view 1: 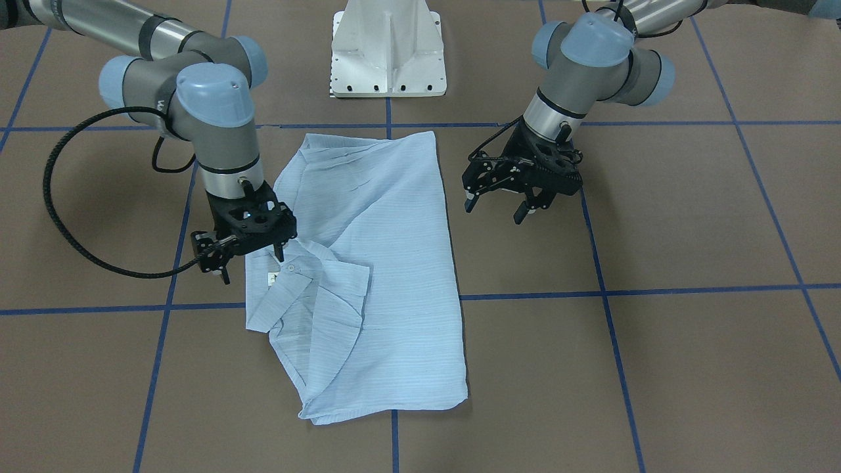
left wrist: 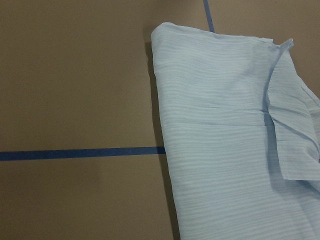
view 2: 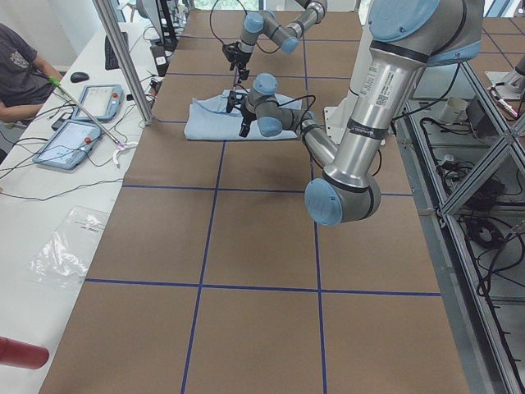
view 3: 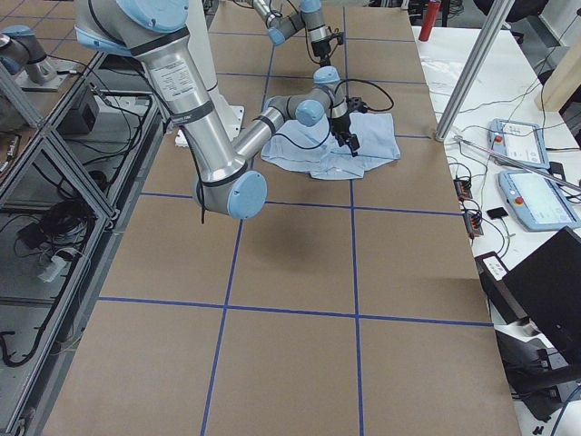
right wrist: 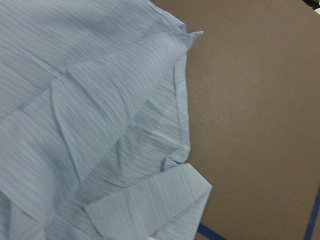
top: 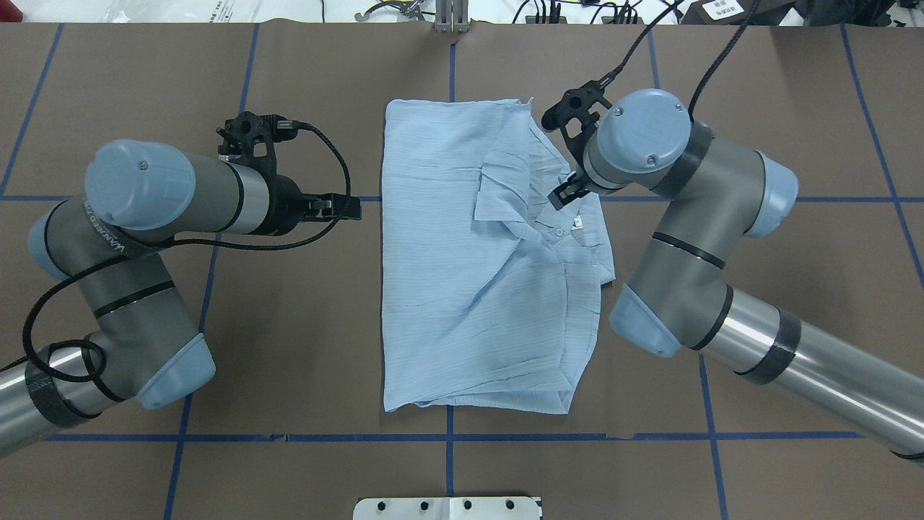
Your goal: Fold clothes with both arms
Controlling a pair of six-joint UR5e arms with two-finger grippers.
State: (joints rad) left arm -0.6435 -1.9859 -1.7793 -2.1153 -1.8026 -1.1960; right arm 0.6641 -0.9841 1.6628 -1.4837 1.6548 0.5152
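The pale-blue striped shirt point(view 1: 387, 263) lies folded into a long rectangle in the middle of the table, its collar and a white button on the robot's right side point(top: 556, 231). My right gripper point(view 1: 250, 261) hovers open at the collar edge, fingers spread, nothing held. Off the shirt's opposite long edge, my left gripper point(view 1: 494, 209) hangs open over bare table. Seen from overhead, the left gripper point(top: 345, 206) is a short gap from the shirt point(top: 462, 289). The left wrist view shows the shirt's corner point(left wrist: 225, 140); the right wrist view shows folded layers point(right wrist: 100, 125).
The white pedestal base point(view 1: 387, 52) stands behind the shirt. Blue tape lines point(view 1: 611, 328) grid the brown table. In the exterior left view a person point(view 2: 16, 57) sits at a side bench with pendants point(view 2: 70, 139).
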